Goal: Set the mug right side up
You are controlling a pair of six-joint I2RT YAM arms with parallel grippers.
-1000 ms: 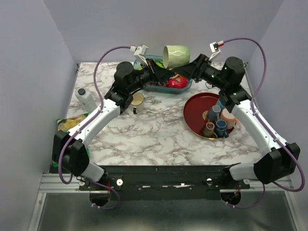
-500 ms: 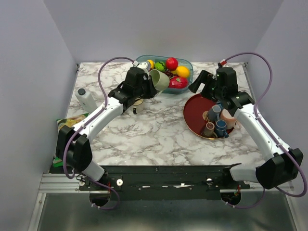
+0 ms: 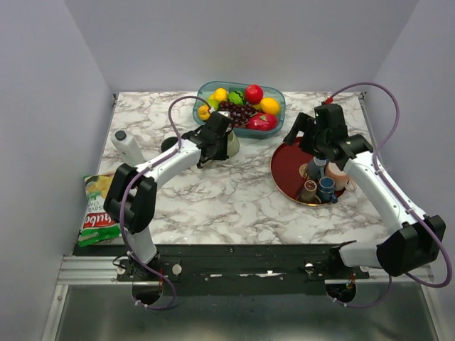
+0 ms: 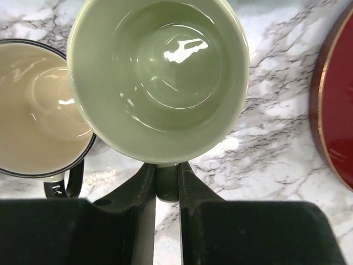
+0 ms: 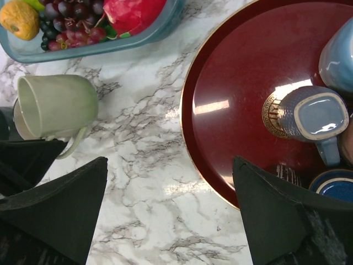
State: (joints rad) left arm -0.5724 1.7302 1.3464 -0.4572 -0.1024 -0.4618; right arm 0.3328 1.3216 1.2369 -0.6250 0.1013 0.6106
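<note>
Item: green mug [image 4: 157,83], now lowered tableward, at 3 o'clock of cream cup [image 4: 38,116]. My left pincer [image 4: 166,178] pinches its handle [image 4: 166,193]; my right pincer [image 5: 171,210] has let go and is spread wide. Mug apparently upright, so uprighting finished.

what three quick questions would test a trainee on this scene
1. True or false: the right jaws are shut on a cup from the tray.
2. Which part of the green mug do the left jaws grip? A rim, B handle, C base.
3. Fill in: the second mug, beside the green one, is ___ inside.

Key: 1 false, they stand open above the tray with nothing between them. 2 B. 3 cream.
</note>
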